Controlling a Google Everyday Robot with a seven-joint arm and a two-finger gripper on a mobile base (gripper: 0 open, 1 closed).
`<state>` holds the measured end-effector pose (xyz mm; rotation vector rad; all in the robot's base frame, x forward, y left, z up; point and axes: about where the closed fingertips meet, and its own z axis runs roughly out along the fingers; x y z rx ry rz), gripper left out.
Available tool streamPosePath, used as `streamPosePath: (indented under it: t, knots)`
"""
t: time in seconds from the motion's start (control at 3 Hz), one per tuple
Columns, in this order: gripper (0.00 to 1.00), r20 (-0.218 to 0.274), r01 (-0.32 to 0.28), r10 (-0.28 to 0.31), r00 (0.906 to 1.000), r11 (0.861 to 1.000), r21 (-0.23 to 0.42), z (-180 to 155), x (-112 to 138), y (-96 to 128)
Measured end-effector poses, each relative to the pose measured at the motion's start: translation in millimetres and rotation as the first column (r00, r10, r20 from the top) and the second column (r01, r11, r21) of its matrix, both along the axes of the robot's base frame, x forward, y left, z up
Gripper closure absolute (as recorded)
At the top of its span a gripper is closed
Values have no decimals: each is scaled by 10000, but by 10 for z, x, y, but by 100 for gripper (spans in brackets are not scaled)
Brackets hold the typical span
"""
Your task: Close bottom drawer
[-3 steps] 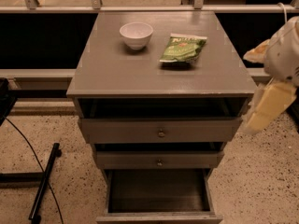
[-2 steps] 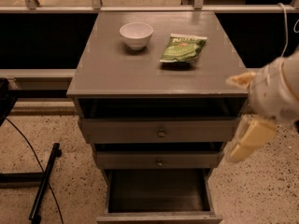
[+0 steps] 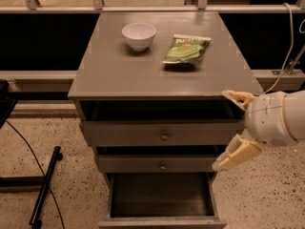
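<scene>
The bottom drawer (image 3: pixel 162 222) of the grey cabinet (image 3: pixel 119 75) is pulled far out; its dark boxy interior shows and its front lies at the picture's lower edge. Above it, the middle drawer (image 3: pixel 162 163) and the top drawer (image 3: pixel 162 133) stand slightly out, each with a small knob. My gripper (image 3: pixel 232 128) is at the cabinet's right side, level with the upper two drawers. Its two cream fingers are spread wide, one (image 3: pixel 238 97) by the cabinet top's right corner, the other (image 3: pixel 236 154) beside the middle drawer. It holds nothing.
A white bowl (image 3: pixel 138 35) and a green snack bag (image 3: pixel 187 49) lie on the cabinet top. A black stand with a cable (image 3: pixel 43 187) is on the speckled floor at the left. A rail and dark wall run behind. A white cable (image 3: pixel 286 46) hangs at the right.
My gripper has come down and leftward, from beside the cabinet top's right edge to in front of the cabinet's right side by the upper drawers. The drawers have not moved.
</scene>
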<state>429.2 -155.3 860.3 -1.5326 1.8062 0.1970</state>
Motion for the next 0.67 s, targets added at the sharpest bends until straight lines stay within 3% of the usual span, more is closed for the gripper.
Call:
streamPosePath:
  t: [0.33, 0.67]
  knots:
    - [0, -779, -18, 20, 9970, 10000, 26, -490, 6, 54]
    - [0, -701, 14, 51, 9975, 9957, 923, -1086, -1, 135]
